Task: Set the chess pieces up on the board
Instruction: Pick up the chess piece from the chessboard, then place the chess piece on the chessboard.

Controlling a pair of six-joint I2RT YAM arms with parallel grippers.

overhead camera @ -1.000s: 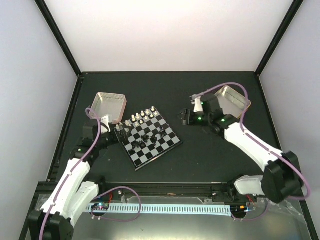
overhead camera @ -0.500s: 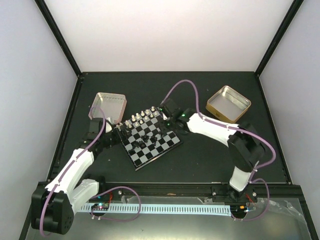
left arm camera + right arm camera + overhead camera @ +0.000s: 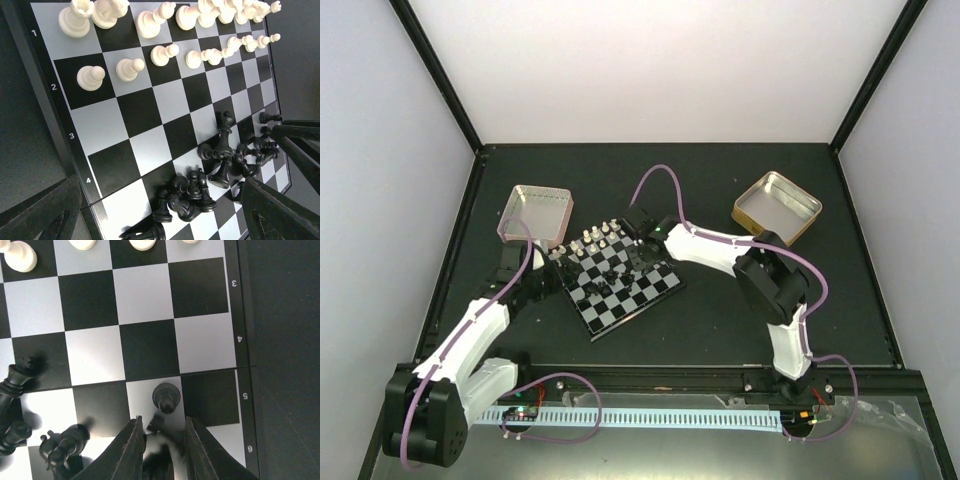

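Right gripper hangs low over the board, fingers set narrowly apart. A dark, blurred shape sits in the gap; whether it is a held piece or shadow cannot be told. Just ahead of the fingertips a black pawn stands upright on a pale square of row 5, one column in from the numbered rim. In the overhead view this gripper sits over the far right side of the board.

Left gripper is spread wide, one finger outside the numbered rim of the board and the other well across it. Nothing is between them. Overhead, it sits at the board's left corner.

White pieces stand upright in two orderly rows on rows 1 and 2. Black pieces lie bunched around rows 4 and beyond. Most are tipped over and touching one another, and one tall piece stands among them. More black pieces show at the left edge of the right wrist view, tilted or lying down.

The board lies turned at an angle, left of centre on the dark table. A pink tin sits open just beyond its left corner. A gold tin, also open, sits well apart at the far right.
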